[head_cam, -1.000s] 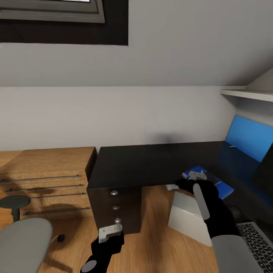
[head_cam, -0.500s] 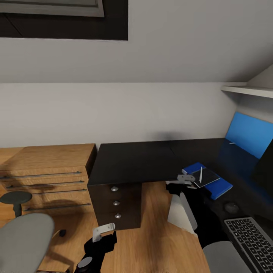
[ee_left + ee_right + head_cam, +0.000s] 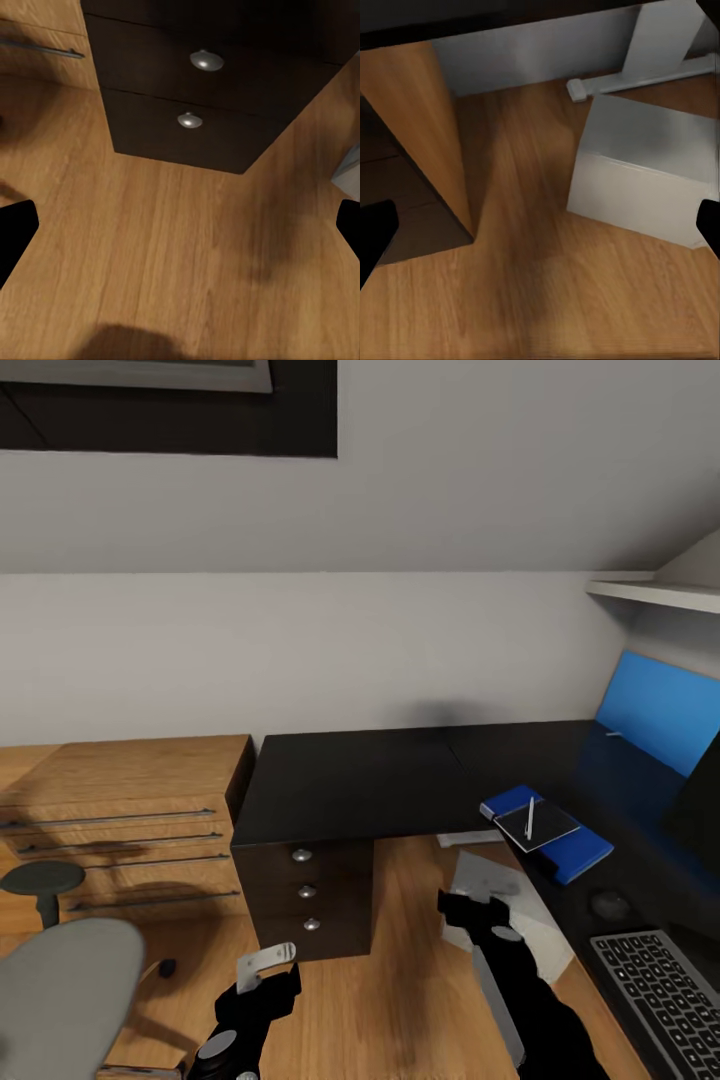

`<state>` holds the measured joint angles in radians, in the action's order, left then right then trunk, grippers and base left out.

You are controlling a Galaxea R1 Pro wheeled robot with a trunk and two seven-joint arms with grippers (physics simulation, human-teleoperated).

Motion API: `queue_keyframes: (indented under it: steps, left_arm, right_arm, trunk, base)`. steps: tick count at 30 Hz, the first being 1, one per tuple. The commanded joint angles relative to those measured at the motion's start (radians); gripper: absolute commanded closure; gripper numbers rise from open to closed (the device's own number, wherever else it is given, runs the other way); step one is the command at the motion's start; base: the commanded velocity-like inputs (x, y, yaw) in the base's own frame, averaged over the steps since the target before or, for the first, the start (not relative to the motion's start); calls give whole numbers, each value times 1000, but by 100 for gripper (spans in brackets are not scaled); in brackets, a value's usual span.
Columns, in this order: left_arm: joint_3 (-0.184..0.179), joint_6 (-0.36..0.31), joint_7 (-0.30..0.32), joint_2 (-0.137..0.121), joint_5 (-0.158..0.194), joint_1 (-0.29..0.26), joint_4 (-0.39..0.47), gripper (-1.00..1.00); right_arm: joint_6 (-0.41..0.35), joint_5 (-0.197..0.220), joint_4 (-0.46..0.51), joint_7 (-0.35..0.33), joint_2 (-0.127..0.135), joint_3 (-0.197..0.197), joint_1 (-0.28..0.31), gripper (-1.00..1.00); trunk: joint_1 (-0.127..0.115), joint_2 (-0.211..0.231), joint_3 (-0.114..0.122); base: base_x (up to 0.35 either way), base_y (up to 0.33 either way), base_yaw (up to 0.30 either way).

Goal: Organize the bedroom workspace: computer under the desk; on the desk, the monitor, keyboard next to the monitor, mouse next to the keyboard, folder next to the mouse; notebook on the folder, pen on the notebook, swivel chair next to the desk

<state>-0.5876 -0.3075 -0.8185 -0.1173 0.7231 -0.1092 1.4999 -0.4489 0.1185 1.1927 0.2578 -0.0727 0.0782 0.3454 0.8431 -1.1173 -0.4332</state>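
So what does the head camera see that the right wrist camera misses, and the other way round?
Head view alone: the desk top with a blue folder, a notebook on it and a pen on that, the keyboard, the grey chair and both claws, left and right. Right wrist view alone: the upright of a white desk leg by the wall. Both share the grey computer on the wood floor beneath the desk.

Partly hidden under the counter (image 3: 360, 785): the computer (image 3: 500, 905). Cut by the frame beside the counter: keyboard (image 3: 655, 995), swivel chair (image 3: 60, 990), monitor (image 3: 700, 800).
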Motion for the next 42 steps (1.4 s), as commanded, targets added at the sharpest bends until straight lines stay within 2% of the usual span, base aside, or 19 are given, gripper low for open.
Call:
queue_keyframes:
  steps: [1,4,7,8,11,13,16,18,19,20,23,27,28,30,36,42]
  left_arm:
    - [-2,-4,-7,-1,4,-1,1,-100]
    - [-2,-3,-9,-1,6,-1,-4,-100]
    - [-3,0,-11,-4,9,-1,-43,-100]
    - [-9,3,-12,-4,8,-1,-148,-100]
    - [-16,21,-12,-2,7,-1,-247,-100]
    - [-29,149,-9,-1,9,-1,-400,-100]
    - [-62,260,-7,-5,13,-1,-467,-100]
    - [-91,304,-5,-4,13,-1,-538,-100]
    - [-97,310,-4,-3,13,-1,-556,-100]
    - [-136,329,9,0,12,0,-639,-100]
    - [-170,363,41,2,13,0,-711,-100]
    - [-180,377,128,8,14,0,-791,-100]
    - [-177,383,215,30,13,0,-887,-100]
    - [-176,390,240,39,12,0,-936,-100]
    - [-175,426,256,47,13,0,-973,-100]
    - [-175,433,282,69,12,0,-1014,-100]
  right_arm:
    - [25,4,1,10,0,2,-23,-100]
    - [90,-21,1,10,1,2,-87,-100]
    - [153,-66,1,11,2,2,-170,-100]
    - [190,-84,0,10,2,2,-223,-100]
    - [217,-89,-2,6,2,2,-259,-100]
    - [299,-95,-69,3,1,3,-302,-100]
    - [408,-103,-177,2,0,20,-313,-100]
    - [511,-108,-254,3,1,54,-316,-100]
    - [535,-109,-268,3,1,61,-316,-100]
    - [626,-111,-332,5,-1,83,-317,-100]
    - [670,-113,-408,3,-1,95,-318,-100]
    - [733,-115,-471,3,-1,97,-318,-100]
    - [821,-116,-591,3,0,96,-316,-100]
    - [883,-116,-658,4,-1,95,-312,-100]
    - [936,-111,-790,4,-3,94,-296,-100]
    - [943,-110,-840,5,-5,93,-276,-100]
  trunk:
    - [-4,6,2]
    - [-15,27,10]
    - [-27,48,19]
    - [-31,55,22]
    - [-42,76,31]
    - [-50,90,38]
    - [-61,111,47]
    - [-69,125,53]
    - [-73,132,56]
    - [-77,139,59]
    - [-88,160,69]
    - [-104,188,81]
    - [-107,195,84]
    - [-115,209,91]
    - [-138,251,110]
    - [-161,293,127]
  base:
    - [0,0,0]
    - [0,0,0]
    - [0,0,0]
    - [0,0,0]
    - [0,0,0]
    - [0,0,0]
    - [0,0,0]
    - [0,0,0]
    - [0,0,0]
    - [0,0,0]
    - [0,0,0]
    - [0,0,0]
    - [0,0,146]
    - [0,0,210]
    - [0,0,260]
    - [0,0,276]
